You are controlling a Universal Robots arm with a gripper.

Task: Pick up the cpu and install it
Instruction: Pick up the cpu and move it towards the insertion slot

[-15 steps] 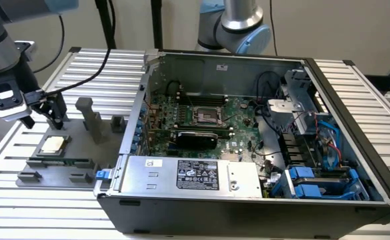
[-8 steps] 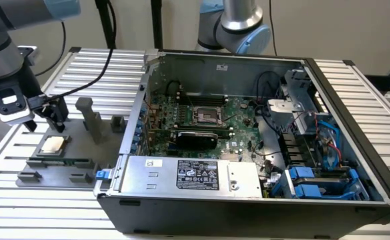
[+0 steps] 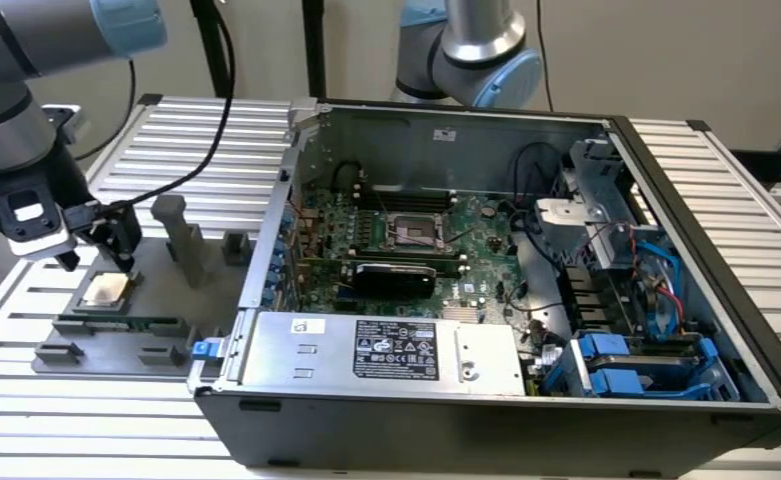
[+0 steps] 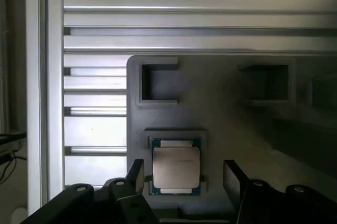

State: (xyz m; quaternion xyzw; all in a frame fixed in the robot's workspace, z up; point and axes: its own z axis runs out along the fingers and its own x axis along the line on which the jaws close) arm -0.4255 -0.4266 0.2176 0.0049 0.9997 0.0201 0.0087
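Observation:
The cpu (image 3: 103, 289), a small square chip with a silver top, lies in a recess of the grey holder tray (image 3: 163, 300) at the exterior view's left. In the wrist view the cpu (image 4: 176, 167) sits between my two black fingers (image 4: 136, 175), with a gap on each side. My gripper (image 3: 94, 258) hangs open just above the chip, touching nothing. Inside the open computer case (image 3: 497, 270), the silver socket frame (image 3: 414, 233) sits on the green motherboard.
A long green memory stick (image 3: 137, 323) lies on the tray near the cpu. Grey upright posts (image 3: 183, 240) rise from the tray beside my gripper. A silver power-supply box (image 3: 377, 348) fills the case's front. A second arm (image 3: 477, 50) stands behind the case.

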